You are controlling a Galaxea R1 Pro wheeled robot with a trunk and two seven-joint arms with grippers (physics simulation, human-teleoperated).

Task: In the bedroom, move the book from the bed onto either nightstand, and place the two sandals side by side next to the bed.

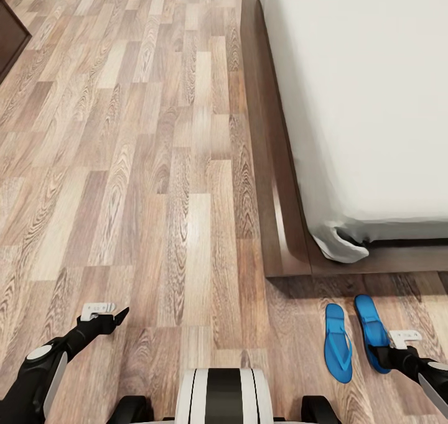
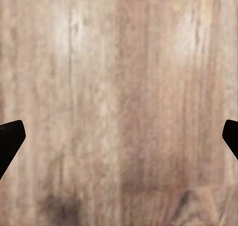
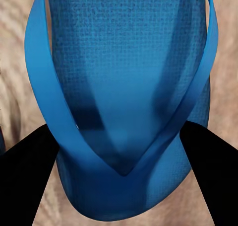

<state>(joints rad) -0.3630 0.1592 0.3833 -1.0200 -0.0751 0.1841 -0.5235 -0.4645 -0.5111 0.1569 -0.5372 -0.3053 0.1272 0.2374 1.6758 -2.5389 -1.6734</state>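
Far left, well fwd of the left end effector (image 1: 118, 315), a dark brown cabinet corner (image 1: 11, 35) cuts into the head view's left edge. The left end effector hangs low over bare wood-plank floor (image 1: 155, 163); nothing near it. In the left wrist view its two dark fingertips (image 2: 10, 141) sit at opposite edges w/ only blurred plank grain betw. them, so it's spread wide and holding nothing.

Center: robot's white-and-black trunk (image 1: 224, 396) at the bottom of the head view, planks ahead of it.

Right of that, the bed (image 1: 274, 163): dark wood frame running away from the robot, white mattress (image 1: 373, 101) on top, a rumpled mattress corner (image 1: 339, 244) overhanging the frame's near corner. The frame's foot end lies just fwd of the right end effector (image 1: 381, 352) and blocks the way straight ahead.

The left sandal lies on the floor, the right one is held in the right gripper, both just past the bed's foot, roughly parallel, close but apart. Left sandal (image 1: 338, 343) sits just beside the right end effector, on its inner side. Right sandal (image 1: 371, 327) is held in the right end effector. Right wrist view: blue sole and V-strap (image 3: 124, 112) close up, the two dark fingers (image 3: 29, 176) either side of the strap junction, straddling it. They're closed on the sandal, holding it.
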